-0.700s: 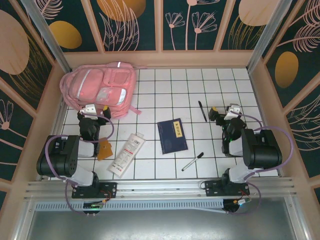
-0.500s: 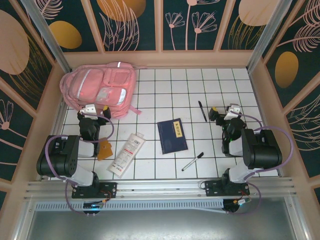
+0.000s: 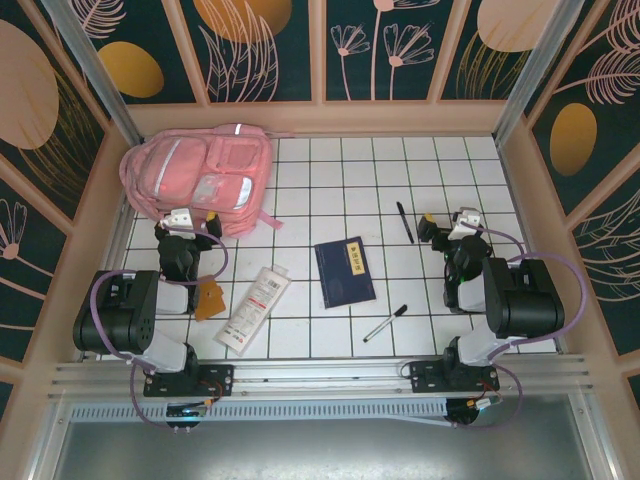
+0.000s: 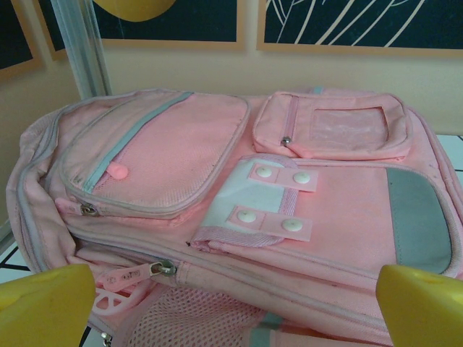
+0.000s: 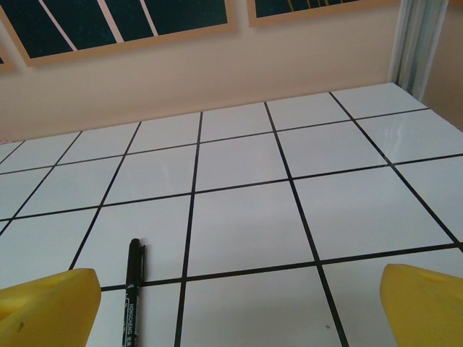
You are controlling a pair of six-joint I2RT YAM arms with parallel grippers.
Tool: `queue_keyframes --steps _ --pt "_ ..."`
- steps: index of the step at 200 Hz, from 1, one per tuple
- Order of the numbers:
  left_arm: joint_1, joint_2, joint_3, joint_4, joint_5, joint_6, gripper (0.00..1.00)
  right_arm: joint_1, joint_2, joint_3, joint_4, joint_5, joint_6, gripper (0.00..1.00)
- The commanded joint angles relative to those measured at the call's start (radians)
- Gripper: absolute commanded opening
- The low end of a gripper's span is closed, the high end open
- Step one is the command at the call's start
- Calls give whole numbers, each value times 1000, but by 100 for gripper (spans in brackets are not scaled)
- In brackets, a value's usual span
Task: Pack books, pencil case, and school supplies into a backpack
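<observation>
Facing left end effector point(image 4: 233, 307): backpack point(image 4: 166, 144) snaps point(image 4: 264, 173)

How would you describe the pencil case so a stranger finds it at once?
From the pink backpack in the far left corner, come toward the near edge. The pencil case lies there, between a small orange-brown square and the navy book. It alone is long and white, with red printing.

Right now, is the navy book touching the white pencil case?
Apart. The top view shows bare tiles between the navy book and the pencil case.
</observation>
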Motion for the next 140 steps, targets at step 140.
queue_keyframes --steps 140 --pt "6 -304 123 -401 -267 -132 99 28 -314 221 -561 241 178 99"
